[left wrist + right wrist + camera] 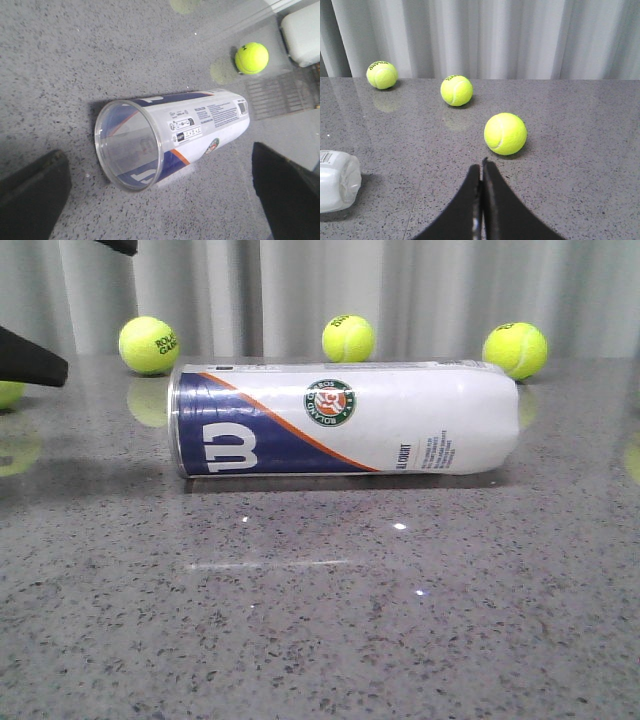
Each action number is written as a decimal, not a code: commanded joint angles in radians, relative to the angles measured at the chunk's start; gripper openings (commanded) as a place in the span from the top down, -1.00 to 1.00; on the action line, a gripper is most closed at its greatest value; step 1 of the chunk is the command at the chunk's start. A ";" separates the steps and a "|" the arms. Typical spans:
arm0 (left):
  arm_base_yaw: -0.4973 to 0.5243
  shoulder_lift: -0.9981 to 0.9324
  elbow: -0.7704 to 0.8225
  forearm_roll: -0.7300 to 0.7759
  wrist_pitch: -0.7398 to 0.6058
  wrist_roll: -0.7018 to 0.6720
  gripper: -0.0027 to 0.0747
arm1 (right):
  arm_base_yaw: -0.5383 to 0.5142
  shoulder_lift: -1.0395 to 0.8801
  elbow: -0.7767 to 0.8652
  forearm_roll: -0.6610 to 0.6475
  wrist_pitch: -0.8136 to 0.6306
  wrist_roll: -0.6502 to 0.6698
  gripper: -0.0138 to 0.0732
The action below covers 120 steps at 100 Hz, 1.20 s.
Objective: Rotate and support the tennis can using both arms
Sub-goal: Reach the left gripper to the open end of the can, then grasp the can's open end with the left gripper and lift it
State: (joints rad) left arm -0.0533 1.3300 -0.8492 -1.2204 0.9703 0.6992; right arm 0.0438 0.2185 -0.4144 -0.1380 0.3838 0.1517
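Note:
The tennis can (345,420) lies on its side across the grey table, silver-rimmed open end to the left, "W" logo and round emblem facing the front camera. In the left wrist view the can (200,125) lies below my left gripper (159,202), whose jaws are wide open and empty, one finger (30,195) on each side of the rimmed end, not touching it. A left finger (30,360) shows at the front view's left edge. My right gripper (481,167) is shut and empty, just short of a tennis ball (505,133), with the can's closed end (335,182) off to its side.
Three tennis balls (148,345) (348,338) (515,350) sit behind the can near a grey curtain; part of another (8,392) shows at the left edge. Two more balls (456,90) (382,75) lie beyond the right gripper. A white box (302,32) lies past the table edge.

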 commanded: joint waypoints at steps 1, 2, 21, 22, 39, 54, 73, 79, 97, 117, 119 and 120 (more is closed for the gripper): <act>-0.026 0.017 -0.032 -0.102 0.043 0.035 -0.85 | -0.007 0.008 -0.024 -0.011 -0.085 0.001 0.84; -0.029 0.019 -0.032 -0.104 0.043 0.035 -0.85 | -0.007 0.008 -0.024 -0.011 -0.085 0.001 0.84; -0.106 0.093 -0.032 -0.162 0.034 0.084 -0.85 | -0.007 0.008 -0.024 -0.011 -0.085 0.001 0.84; -0.109 0.096 -0.034 -0.164 0.034 0.087 -0.85 | -0.007 0.008 -0.024 -0.011 -0.085 0.001 0.84; -0.148 0.162 -0.034 -0.264 0.034 0.143 -0.85 | -0.007 0.008 -0.024 -0.011 -0.086 0.001 0.84; -0.173 0.206 -0.034 -0.366 0.068 0.198 -0.85 | -0.007 0.008 -0.024 -0.011 -0.086 0.001 0.84; -0.206 0.243 -0.036 -0.451 0.093 0.237 -0.85 | -0.007 0.008 -0.024 -0.011 -0.086 0.001 0.84; -0.216 0.256 -0.036 -0.470 0.093 0.244 -0.85 | -0.007 0.008 -0.024 -0.011 -0.086 0.001 0.84; -0.238 0.298 -0.036 -0.505 0.101 0.261 -0.60 | -0.007 0.008 -0.024 -0.011 -0.086 0.001 0.84; -0.243 0.302 -0.036 -0.518 0.101 0.261 0.61 | -0.007 0.008 -0.024 -0.011 -0.086 0.001 0.84; -0.243 0.302 -0.036 -0.522 0.102 0.261 0.74 | -0.007 0.008 -0.024 -0.011 -0.086 0.001 0.84; -0.243 0.302 -0.036 -0.522 0.104 0.261 0.79 | -0.007 0.008 -0.024 -0.011 -0.086 0.001 0.84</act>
State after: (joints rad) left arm -0.2872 1.6679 -0.8564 -1.6719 1.0105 0.9528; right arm 0.0438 0.2185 -0.4144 -0.1380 0.3838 0.1517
